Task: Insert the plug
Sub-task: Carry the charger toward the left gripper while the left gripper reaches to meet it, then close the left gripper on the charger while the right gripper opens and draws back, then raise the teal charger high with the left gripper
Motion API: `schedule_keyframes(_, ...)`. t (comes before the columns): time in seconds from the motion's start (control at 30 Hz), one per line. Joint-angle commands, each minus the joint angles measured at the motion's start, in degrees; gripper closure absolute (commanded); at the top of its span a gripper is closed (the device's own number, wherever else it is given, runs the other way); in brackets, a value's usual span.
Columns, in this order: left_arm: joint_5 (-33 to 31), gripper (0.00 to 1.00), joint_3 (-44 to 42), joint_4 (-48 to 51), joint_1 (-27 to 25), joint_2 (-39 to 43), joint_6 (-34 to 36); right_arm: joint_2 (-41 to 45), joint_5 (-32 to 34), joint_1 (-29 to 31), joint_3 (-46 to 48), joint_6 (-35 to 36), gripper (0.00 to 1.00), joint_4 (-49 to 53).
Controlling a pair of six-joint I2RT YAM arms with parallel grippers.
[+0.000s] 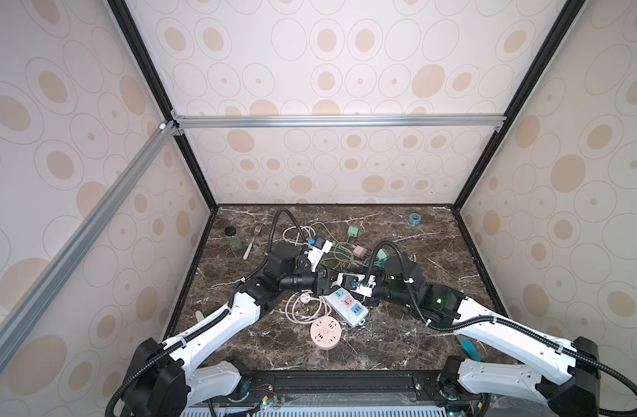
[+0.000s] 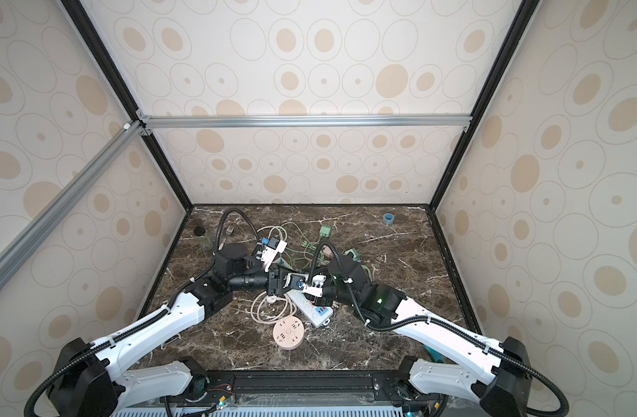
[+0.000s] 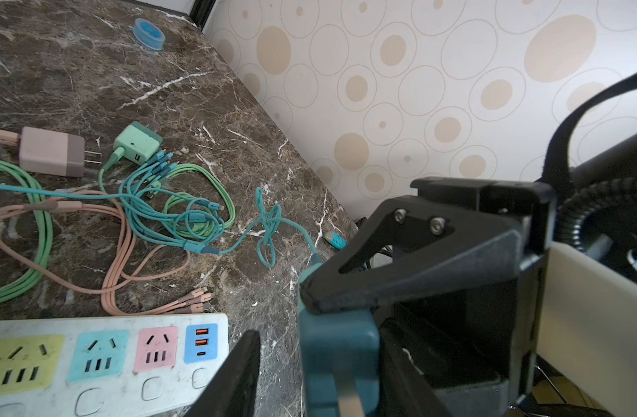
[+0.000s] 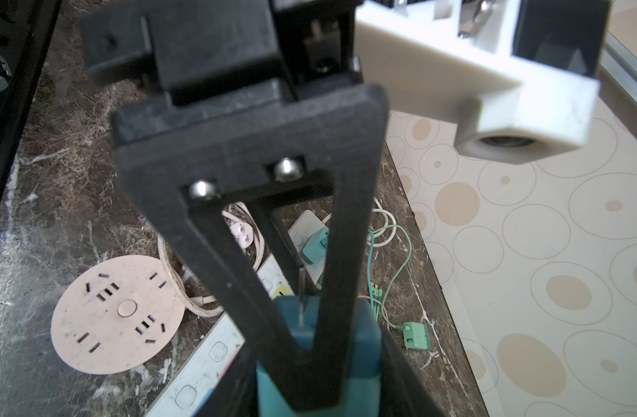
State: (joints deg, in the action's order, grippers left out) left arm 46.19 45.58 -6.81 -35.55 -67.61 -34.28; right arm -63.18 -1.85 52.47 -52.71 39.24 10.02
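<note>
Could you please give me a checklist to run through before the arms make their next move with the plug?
1. Right end effector clamped on teal plug: ok.
2. Left end effector closed on plug: not ok, one finger stands apart.
3. Prong aligned with a socket: cannot tell.
4. Power strip, its yellow, blue and pink sockets free: ok.
5. Cables off strip's face: ok.

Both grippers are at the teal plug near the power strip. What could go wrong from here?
1. The left gripper straddles the teal plug held by the right gripper, with a gap on one side; closing off-centre may twist it.
2. The teal cable runs through knotted pink and green cables; moving the plug may drag them.
3. The power strip lies loose; pushing in may slide it.
</note>
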Motion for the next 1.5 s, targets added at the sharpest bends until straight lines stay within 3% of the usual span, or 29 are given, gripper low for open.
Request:
schedule_keyframes(0.0,0.78,0.53,2.66,-0.93,-0.62,-0.24,1.06,-0.37,0.53,0.62,-1.5,1.76,0.75,-0.62)
schedule_keyframes(0.33,0.13,0.81,3.06,-0.9,-0.69,-0.11,0.97,0.57,1.66,0.95,-0.4,1.17,0.68,-1.72)
schedule_keyframes(0.57,-2.7,0.89,3.59,0.09,-0.73,1.08,1.48,3.1,3.53,0.95,1.69,-2.86,0.45,-0.77)
schedule_keyframes(0.9,-7.24,0.97,3.0,-3.26,-0.59,1.02,1.42,16.65,1.79,0.9,5.37,-20.13,0.29,2.9)
schedule_keyframes(1.1,-8.3,0.99,2.52,-8.64,-0.51,1.52,0.03,17.89,-2.71,0.9,2.36,-34.88,0.3,9.53)
schedule_keyframes(1.3,-6.94,1.0,0.13,-18.95,-0.31,1.43,-3.51,19.1,-11.05,0.83,11.96,-48.84,0.35,-8.35)
schedule_keyframes(1.47,-7.35,1.0,3.95,-18.77,0.35,1.52,-2.61,19.56,-12.16,0.86,14.96,-52.29,0.35,-14.45)
